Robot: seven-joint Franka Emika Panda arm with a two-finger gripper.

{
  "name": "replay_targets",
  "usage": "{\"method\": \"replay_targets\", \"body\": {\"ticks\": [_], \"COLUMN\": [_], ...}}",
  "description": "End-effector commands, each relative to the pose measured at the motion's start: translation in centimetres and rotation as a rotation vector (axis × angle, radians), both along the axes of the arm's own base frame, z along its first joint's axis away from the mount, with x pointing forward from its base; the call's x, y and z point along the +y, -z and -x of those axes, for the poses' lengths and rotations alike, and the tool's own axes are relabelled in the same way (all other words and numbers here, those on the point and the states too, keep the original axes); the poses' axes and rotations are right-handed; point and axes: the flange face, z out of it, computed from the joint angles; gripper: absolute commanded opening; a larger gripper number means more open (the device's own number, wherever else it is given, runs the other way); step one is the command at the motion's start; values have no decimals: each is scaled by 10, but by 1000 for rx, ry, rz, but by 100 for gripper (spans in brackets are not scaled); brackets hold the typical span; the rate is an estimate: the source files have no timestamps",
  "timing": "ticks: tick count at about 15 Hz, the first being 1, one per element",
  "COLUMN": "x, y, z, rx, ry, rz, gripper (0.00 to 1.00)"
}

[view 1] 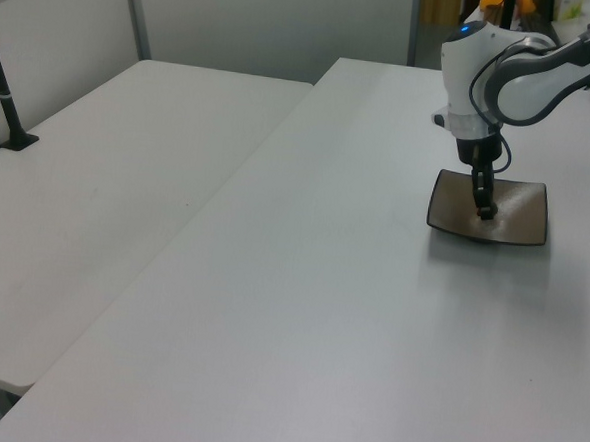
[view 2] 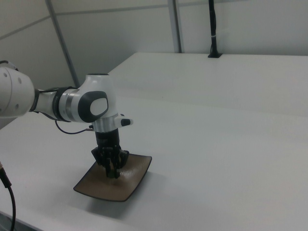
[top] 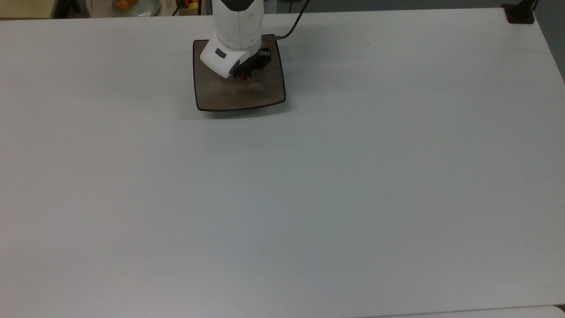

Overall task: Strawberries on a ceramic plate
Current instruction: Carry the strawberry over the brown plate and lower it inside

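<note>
Red strawberry (top: 243, 77) sits clamped in the gripper (top: 245, 76), low over the ceramic plate (top: 220, 97); no writing legible.

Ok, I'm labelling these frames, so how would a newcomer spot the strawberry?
Find the white table, then the square tan-brown plate near the top view's upper edge. The gripper sits low over it, shut on the strawberry: a tiny red spot, the only red thing there.

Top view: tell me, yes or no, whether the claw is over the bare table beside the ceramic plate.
No, the claw sits above the ceramic plate, with the red strawberry at its tips.
</note>
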Motion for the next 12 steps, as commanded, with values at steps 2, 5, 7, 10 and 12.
{"method": "replay_targets", "body": {"ticks": [2, 5, 7, 10, 12], "x": [0, 0, 3, 17, 21], "y": [4, -3, -23, -67, -100], "z": [-2, -3, -11, -34, -45], "rx": [-32, -38, -72, -165, -208], "ry": [22, 27, 44, 104, 158], "rz": [-1, 5, 6, 2, -1], "gripper": [58, 100, 100, 100, 100]}}
